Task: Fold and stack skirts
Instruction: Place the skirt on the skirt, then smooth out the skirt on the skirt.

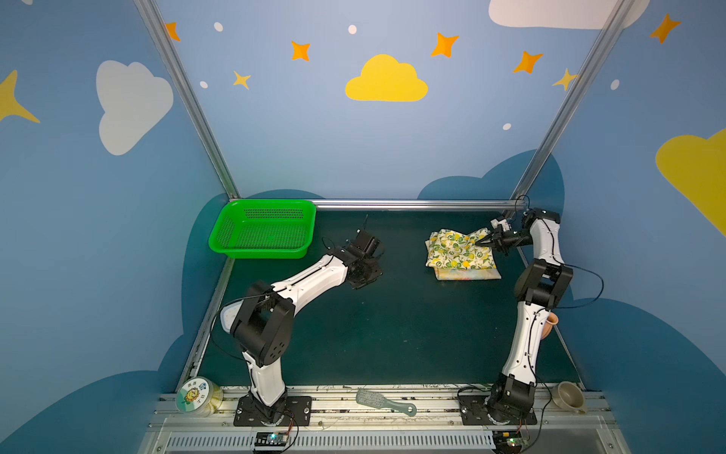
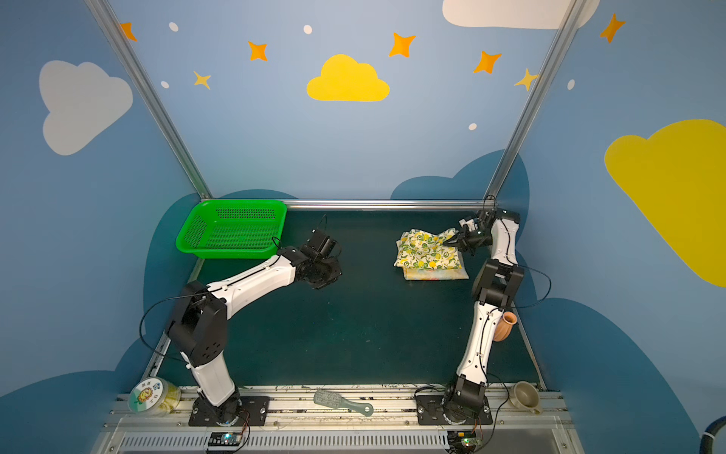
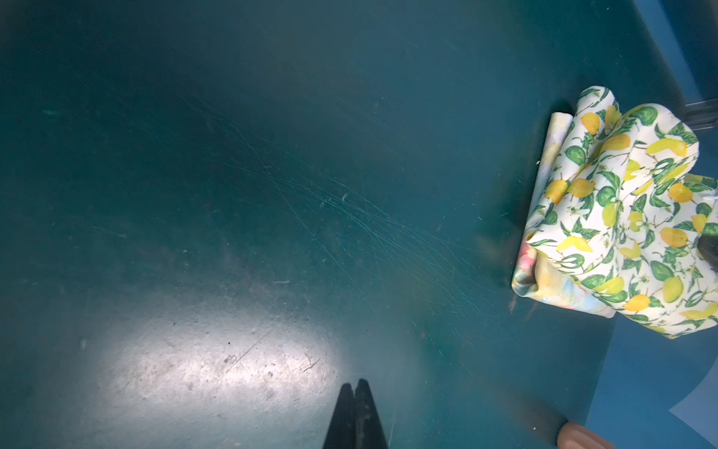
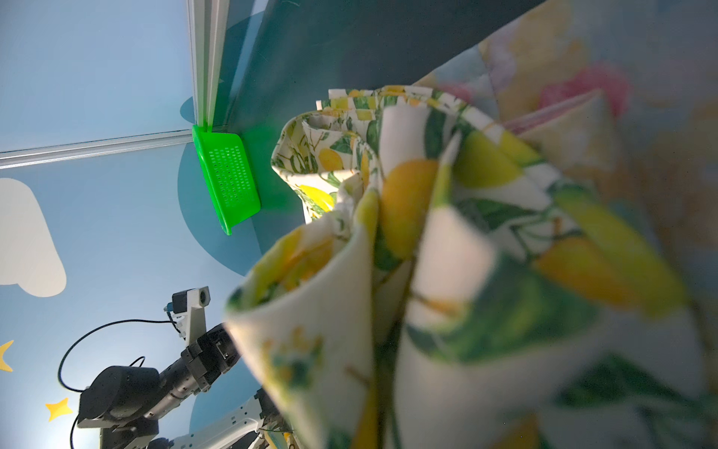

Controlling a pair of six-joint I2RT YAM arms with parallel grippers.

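Left arm (image 1: pixel 310 283) and right arm (image 1: pixel 524 346): white shells, black joints, black cables (image 1: pixel 601 283) looping out (the right's at three o'clock of its elbow). Black base plates (image 1: pixel 294 405), silver screws (image 1: pixel 306 410). Left gripper (image 3: pixel 354 385) black, tapered.

Folded cream lemon-print skirt (image 1: pixel 457 251), rumpled and lifted at its far right corner, stacked on folded pastel yellow-blue skirt (image 1: pixel 469 274) peeking out along near edge; far right on table (image 1: pixel 393 322).
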